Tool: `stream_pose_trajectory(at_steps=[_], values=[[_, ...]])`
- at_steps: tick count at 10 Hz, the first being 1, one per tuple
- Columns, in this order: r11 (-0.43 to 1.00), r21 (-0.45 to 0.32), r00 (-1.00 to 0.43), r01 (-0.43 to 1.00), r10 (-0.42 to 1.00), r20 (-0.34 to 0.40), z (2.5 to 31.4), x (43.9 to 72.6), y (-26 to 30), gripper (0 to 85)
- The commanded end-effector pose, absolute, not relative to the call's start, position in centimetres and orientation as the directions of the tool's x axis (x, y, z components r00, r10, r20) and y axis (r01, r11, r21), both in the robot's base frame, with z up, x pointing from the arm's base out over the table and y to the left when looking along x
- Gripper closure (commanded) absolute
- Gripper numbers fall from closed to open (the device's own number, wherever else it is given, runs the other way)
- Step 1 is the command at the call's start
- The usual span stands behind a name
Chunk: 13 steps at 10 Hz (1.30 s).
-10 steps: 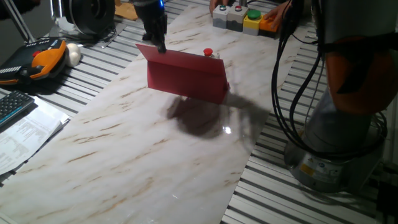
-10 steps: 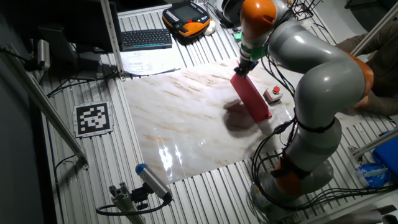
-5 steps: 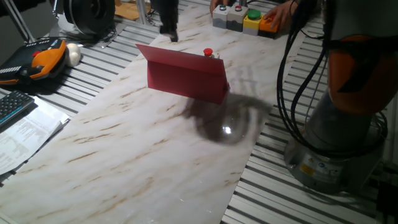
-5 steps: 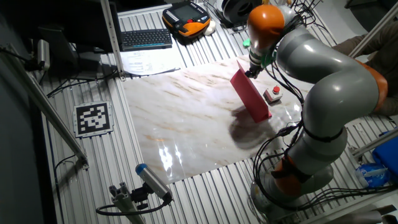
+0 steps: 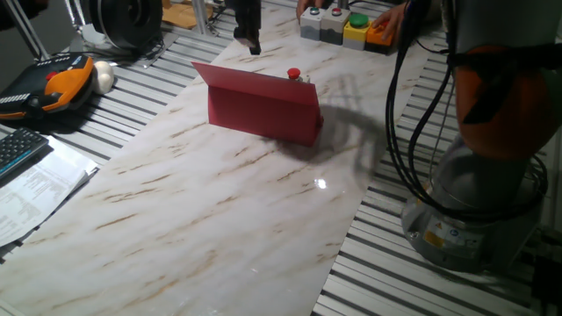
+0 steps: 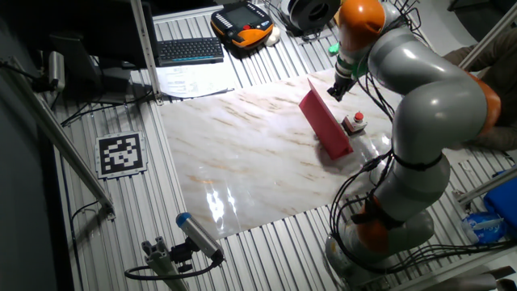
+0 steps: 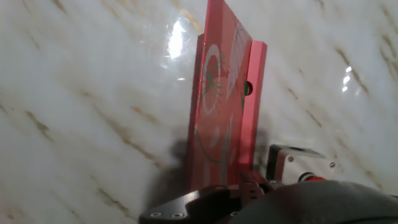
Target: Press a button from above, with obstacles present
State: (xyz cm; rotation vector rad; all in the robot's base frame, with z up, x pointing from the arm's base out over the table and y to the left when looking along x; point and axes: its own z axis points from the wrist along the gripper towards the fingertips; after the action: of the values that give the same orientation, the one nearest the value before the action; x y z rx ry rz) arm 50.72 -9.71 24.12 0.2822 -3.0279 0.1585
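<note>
The button [image 5: 293,75] is a small red cap on a pale base, standing just behind the right part of the crimson panel [image 5: 263,110]. The panel stands upright across the marble board. My gripper [image 5: 251,44] hangs above the board behind the panel's left half, left of the button and apart from both. In the other fixed view the gripper [image 6: 336,90] is right of the panel's [image 6: 326,126] far end, with the button [image 6: 354,123] nearer the arm's base. The hand view looks down on the panel's top edge [image 7: 225,106] and the button's base [image 7: 297,163]. Both fixed views show the fingertips.
A row of grey, yellow and orange button boxes [image 5: 344,26] stands at the board's far edge. A teach pendant [image 5: 53,83], a keyboard [image 5: 19,149] and papers lie at the left. The arm's base [image 5: 474,211] and cables stand at the right.
The gripper has moved level from the panel's left top corner to behind the panel, towards the button. The panel and the button have stayed in place.
</note>
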Motion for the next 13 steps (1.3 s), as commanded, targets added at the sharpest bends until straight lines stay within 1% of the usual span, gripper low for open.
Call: stream_pose_trajectory(at_steps=[1,2,3,4,5,8,11,13], values=[[0.98,-0.119,-0.984,-0.162,-0.15,0.1,24.1,50.7,-9.7,85.0],[0.969,-0.186,-0.985,-0.163,-0.148,0.091,24.1,50.7,-9.7,85.0],[0.973,-0.19,-0.991,-0.128,-0.117,0.072,24.1,50.7,-9.7,85.0],[0.978,-0.18,-0.995,-0.104,-0.102,0.021,24.1,50.7,-9.7,85.0],[0.978,-0.185,-0.995,-0.094,-0.097,-0.009,24.1,50.7,-9.7,85.0],[0.978,-0.146,-0.988,-0.152,-0.151,0.017,24.1,50.7,-9.7,85.0],[0.974,-0.084,-0.977,-0.212,-0.209,0.046,23.0,51.9,-14.9,85.0],[0.976,-0.075,-0.978,-0.206,-0.201,0.062,21.6,51.7,-17.0,85.0]])
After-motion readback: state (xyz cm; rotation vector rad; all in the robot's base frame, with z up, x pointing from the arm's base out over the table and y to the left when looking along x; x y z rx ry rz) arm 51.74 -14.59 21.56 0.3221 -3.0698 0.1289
